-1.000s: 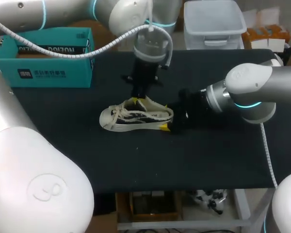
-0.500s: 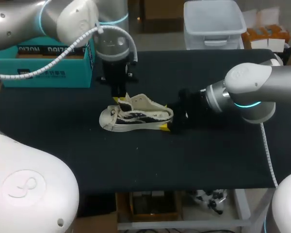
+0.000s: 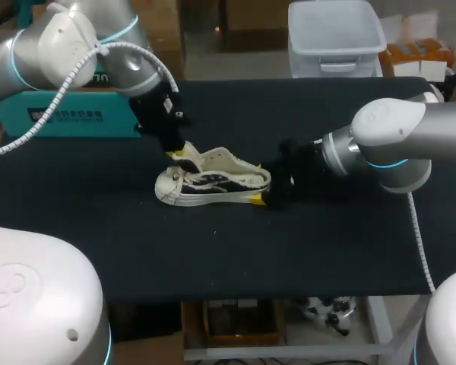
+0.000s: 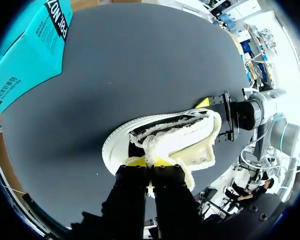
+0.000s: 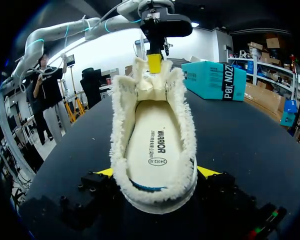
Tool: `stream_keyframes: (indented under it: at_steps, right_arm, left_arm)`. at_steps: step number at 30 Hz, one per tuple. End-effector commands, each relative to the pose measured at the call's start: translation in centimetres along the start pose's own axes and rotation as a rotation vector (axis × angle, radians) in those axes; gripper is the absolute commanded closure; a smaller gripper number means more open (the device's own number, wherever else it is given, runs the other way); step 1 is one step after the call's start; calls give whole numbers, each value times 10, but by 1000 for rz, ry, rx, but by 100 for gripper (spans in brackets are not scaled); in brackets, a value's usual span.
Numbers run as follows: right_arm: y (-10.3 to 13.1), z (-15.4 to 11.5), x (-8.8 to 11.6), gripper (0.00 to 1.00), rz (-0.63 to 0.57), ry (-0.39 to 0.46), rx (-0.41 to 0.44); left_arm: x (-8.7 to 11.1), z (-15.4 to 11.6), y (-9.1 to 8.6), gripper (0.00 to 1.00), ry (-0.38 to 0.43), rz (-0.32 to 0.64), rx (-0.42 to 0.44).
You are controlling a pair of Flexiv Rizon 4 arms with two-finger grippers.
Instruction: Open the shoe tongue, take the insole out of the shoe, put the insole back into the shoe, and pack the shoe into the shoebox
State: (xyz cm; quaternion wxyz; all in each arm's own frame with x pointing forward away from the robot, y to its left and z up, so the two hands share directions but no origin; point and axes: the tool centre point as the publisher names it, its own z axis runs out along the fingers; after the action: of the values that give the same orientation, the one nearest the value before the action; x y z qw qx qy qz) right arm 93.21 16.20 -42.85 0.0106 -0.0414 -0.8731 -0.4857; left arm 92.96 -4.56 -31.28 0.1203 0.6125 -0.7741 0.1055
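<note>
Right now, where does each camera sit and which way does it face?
Head view: above, behind, looking down on the black table; both arms show.
Left wrist view: looks down past the left hand, pinching the tongue of the white fleece-lined shoe.
Right wrist view: low at the heel, facing along the shoe; right hand grips its sides.
Both wrist views share shoe and teal cardboard shoebox.

Your head camera looks down from above and behind on the whole table [image 3: 327, 251]. Your left wrist camera sits close over the shoe [image 4: 190, 145], at its 11 o'clock; your right looks low along it from 3 o'clock. All three share the shoe.
</note>
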Motion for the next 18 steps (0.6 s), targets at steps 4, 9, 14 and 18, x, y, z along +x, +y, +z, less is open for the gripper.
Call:
stream_keyframes:
  at_steps: [4,9,14,18]
  right_arm:
    - [-5,2,2,100,-3,-3,-4]
    - [-5,2,2,100,-3,-3,-4]
    - [-5,2,2,100,-3,-3,-4]
    - [-5,2,2,100,-3,-3,-4]
  left_arm:
    - [-14,5,-4,100,145,14,-10]
    - [-13,11,-3,100,155,31,-21]
    - [-6,5,1,99,178,80,-24]
    - [6,-6,5,30,184,137,-14]
